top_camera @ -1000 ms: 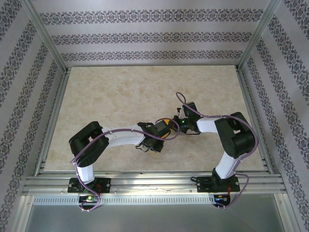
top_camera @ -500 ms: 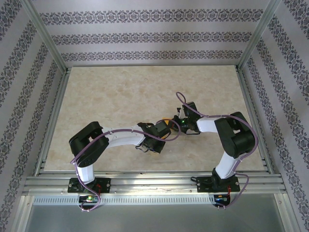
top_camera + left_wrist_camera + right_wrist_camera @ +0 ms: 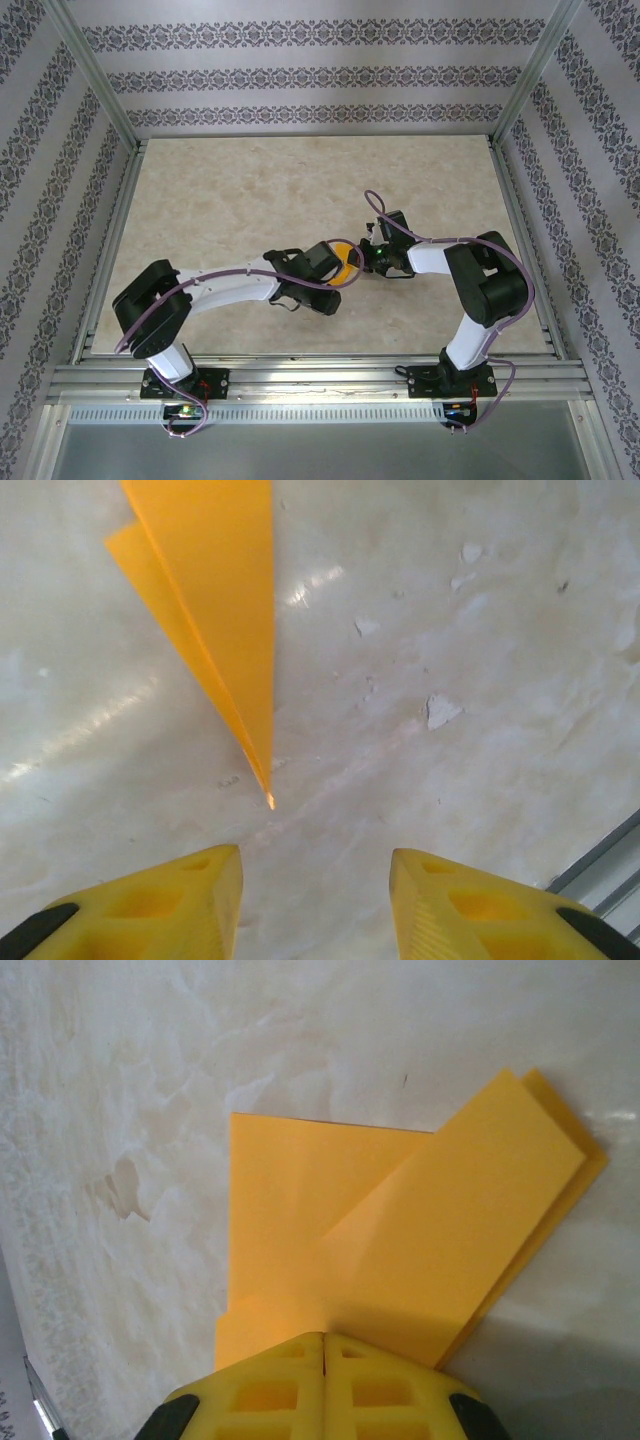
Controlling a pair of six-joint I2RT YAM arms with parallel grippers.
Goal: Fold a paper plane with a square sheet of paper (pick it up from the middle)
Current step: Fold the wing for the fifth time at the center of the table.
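As the scene is viewed from above, a pale marbled table [image 3: 250, 200] is seen inside a metal frame with patterned walls around it. From its base at the near left, the left arm [image 3: 200, 295] is stretched low across the table toward the middle. At its end the left gripper [image 3: 322, 265] is pointed to the right, and the bright orange paper plane [image 3: 346, 262] is seen just beyond its fingers.

From the left wrist camera, the left gripper [image 3: 312, 860] is shown with its yellow jaws apart and nothing held between them; bare table [image 3: 450, 630] is seen in the gap. The paper plane [image 3: 215, 600] is seen ahead as a slim folded wedge, narrowed to a sharp tip that is aimed toward the gap and stops just short of the fingers. Whether it rests flat on the table cannot be told.

To the right of the paper in the overhead view, the right gripper [image 3: 372, 258] is set against the plane's other side, and the right arm [image 3: 480, 290] is bent back to its base at the near right.

From the right wrist camera, the right gripper [image 3: 325, 1338] is shown with its jaws pressed together and clamped on the near edge of the paper plane [image 3: 400, 1230]. Folded layers are seen there: a flat panel on the left, and a doubled flap laid slantwise up to the right, above the table [image 3: 150, 1060]
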